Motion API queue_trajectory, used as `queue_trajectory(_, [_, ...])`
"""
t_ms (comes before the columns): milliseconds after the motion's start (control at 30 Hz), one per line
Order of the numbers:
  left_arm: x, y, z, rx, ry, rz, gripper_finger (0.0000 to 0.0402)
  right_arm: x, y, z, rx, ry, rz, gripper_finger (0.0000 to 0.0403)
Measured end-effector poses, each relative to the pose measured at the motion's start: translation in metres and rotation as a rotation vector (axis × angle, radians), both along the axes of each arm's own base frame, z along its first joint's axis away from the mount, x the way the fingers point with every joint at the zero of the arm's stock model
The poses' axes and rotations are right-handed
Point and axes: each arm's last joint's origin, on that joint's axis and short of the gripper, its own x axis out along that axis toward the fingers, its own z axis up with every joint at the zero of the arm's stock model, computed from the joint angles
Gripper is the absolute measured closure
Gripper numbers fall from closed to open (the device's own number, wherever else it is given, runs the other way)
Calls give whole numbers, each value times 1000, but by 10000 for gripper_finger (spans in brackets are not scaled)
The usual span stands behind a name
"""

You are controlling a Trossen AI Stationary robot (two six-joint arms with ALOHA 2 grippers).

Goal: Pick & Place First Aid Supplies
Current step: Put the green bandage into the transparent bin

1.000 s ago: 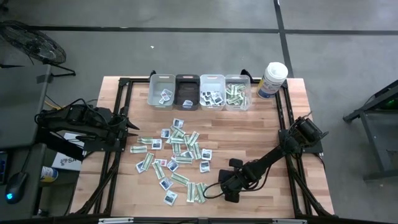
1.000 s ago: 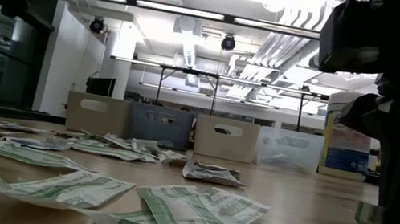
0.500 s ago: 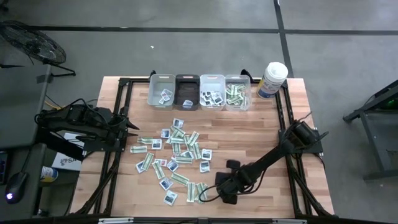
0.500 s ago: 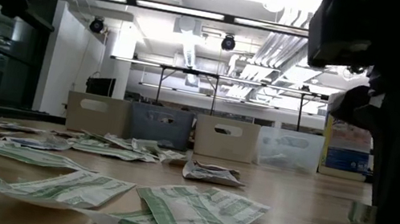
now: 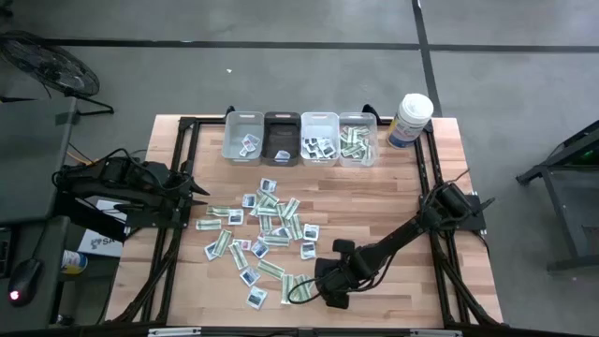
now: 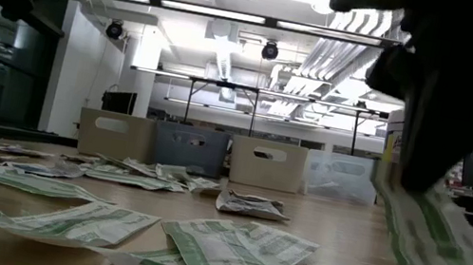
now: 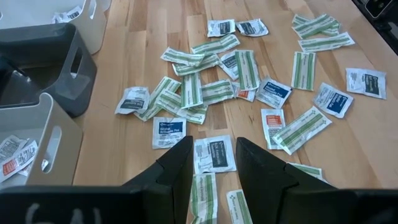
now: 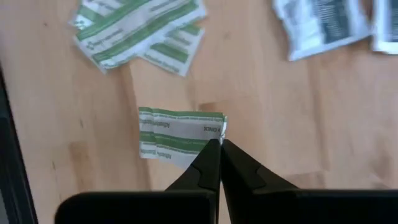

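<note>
Though blurred low, gripper point(image 8: 219, 146) on strip point(image 8: 177, 132)

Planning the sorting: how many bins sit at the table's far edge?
4, side by side in a row: clear bin, dark bin, clear bin, clear bin nearest the canister.

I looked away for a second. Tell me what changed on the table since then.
The right gripper slid leftward along the table's near edge and lifted a green-and-white strip packet clear of the wood, pinched shut on its end. The left gripper stayed parked at the left side, and the scattered packets and bins did not move.
</note>
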Motion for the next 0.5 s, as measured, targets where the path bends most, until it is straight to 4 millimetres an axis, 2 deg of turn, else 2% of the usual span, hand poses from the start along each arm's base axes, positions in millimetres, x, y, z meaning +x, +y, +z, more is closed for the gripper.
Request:
queue_trajectory(267, [0,0,0,0,0,0,283,9,-29,27,-73,106,-115,403])
queue_trajectory(500, [0,0,0,0,0,0,283,18,-62,38,-122,94,-321,403])
